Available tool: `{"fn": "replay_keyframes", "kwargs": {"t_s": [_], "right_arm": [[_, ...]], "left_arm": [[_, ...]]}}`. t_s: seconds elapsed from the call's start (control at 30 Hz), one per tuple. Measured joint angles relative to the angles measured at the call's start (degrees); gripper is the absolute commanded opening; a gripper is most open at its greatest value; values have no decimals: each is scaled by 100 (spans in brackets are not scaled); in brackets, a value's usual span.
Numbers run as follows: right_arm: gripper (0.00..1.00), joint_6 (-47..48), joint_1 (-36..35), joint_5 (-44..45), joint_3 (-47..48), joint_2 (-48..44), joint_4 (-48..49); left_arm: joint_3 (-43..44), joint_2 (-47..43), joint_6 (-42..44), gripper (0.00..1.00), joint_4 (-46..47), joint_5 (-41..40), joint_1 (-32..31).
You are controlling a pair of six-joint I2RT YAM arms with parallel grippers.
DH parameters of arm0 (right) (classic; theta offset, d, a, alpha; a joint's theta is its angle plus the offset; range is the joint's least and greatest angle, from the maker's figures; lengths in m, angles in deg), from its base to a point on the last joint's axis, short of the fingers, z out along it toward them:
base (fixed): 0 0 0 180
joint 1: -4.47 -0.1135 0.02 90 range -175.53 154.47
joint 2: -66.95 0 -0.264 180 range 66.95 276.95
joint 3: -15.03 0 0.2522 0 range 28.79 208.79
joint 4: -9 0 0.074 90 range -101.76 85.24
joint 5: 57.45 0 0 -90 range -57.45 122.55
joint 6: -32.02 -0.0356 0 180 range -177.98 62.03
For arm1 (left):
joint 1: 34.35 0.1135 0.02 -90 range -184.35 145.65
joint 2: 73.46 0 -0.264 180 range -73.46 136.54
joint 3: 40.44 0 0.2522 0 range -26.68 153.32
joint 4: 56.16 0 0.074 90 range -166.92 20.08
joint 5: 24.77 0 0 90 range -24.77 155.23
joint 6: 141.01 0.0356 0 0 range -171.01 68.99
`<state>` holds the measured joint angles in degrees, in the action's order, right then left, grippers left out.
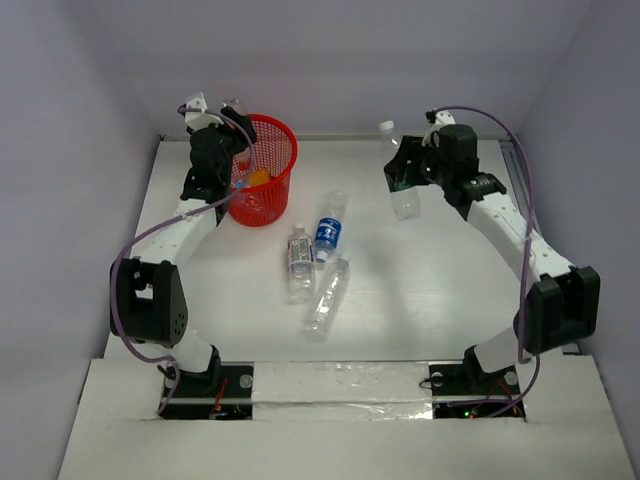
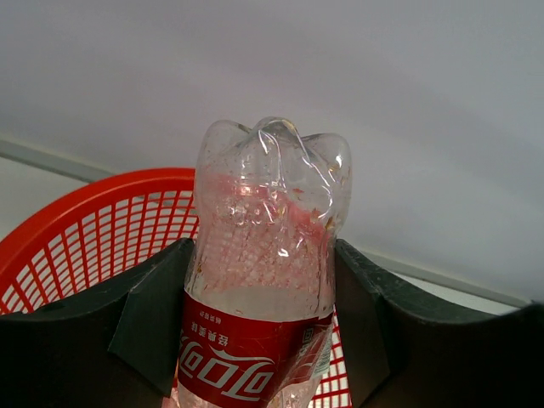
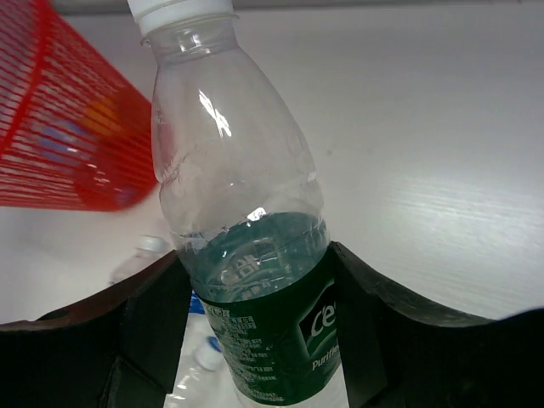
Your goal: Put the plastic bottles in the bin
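Lying mid-table: three bottles that neither arm touches. A label-less bottle (image 1: 327, 297) is lowest in the top view, a pale-labelled bottle (image 1: 299, 262) lies just beside it to the left, and a blue-labelled bottle (image 1: 329, 232) sits just above them.
Right gripper (image 3: 255, 289): right of centre in the top view, well apart from the bin. Its fingers (image 3: 153, 314) are pressed against both sides of a green-labelled bottle.
Green-labelled bottle (image 3: 246, 238): gripped across its label band and carried tilted, clear of the table. Its shoulder and white cap stick out past the fingertips.
Left gripper (image 2: 259, 340): upper left of the top view, over the bin's left rim, with its fingers clamped on a Coca-Cola bottle.
Coca-Cola bottle (image 2: 263, 280): held at the red label, its lobed base pointing away from the wrist and well beyond the fingertips. Red mesh shows behind and below it.
Bin (image 1: 268, 205): upright in the upper left of the top view. An orange item (image 1: 258, 178) and a bluish patch show inside, likely bottles already dropped, but the count cannot be told.
Progress: judged roughly midway. Some bottles appear to be binned, the Coca-Cola bottle looks ready for release, the green-labelled one needs carrying across, and three on the table are not yet picked.
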<state>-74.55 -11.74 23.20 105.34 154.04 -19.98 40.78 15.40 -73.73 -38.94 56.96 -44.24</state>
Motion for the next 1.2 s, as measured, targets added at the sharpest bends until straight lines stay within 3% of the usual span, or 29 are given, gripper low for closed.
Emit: {"fn": "replay_keyframes", "kwargs": {"t_s": [0.2,0.4,0.6,0.9,1.2], "right_arm": [[59,-420,-472,-369,-44,-577,717],[59,-774,-1093,-518,267,-522,1091],[60,-984,-1447,-664,1121,35,1762],[61,-1405,-1961,-833,2544,1681,2754],[63,-1624,-2380,-549,4933,3799,2614]], "left_arm": [[-151,144,94,71,197,-28,-13],[-151,138,129,77,304,-24,-17],[-155,-323,79,70,103,-7,-17],[-275,-2446,-396,58,-654,129,-20],[-1029,-4277,-752,57,-1759,957,-24]]}}
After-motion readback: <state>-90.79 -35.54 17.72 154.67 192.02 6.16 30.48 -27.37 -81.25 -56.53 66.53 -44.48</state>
